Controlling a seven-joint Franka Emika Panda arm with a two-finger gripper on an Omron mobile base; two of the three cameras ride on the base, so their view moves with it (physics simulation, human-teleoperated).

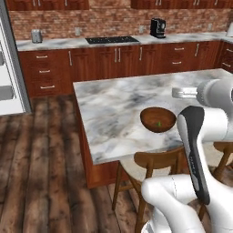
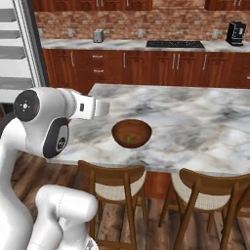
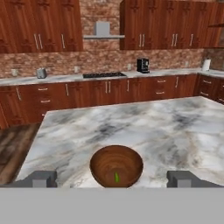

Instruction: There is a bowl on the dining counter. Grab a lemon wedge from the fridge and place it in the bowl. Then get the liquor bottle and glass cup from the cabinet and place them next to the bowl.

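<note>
The pincer point(image 3: 112, 178) is spread wide with nothing between its fingers, two blocky grey tips point(image 3: 40, 178) poking up either side of the bowl point(image 3: 116, 166). That bowl is round, smooth turned wood, reddish-brown with visible grain rings, sitting right below and just ahead of the pincer on the dining counter point(image 3: 144, 127). The counter top is glossy white-grey veined marble, a big flat slab on a red-brown wood base. Down in the bottom of the bowl is the lemon wedge point(image 3: 117, 177), a tiny green sliver, long axis running roughly away from the pincer, though it's too small to say more. Two wooden stools point(image 2: 114, 188) with pale cushioned seats are tucked under the counter edge, underneath the pincer.
</note>
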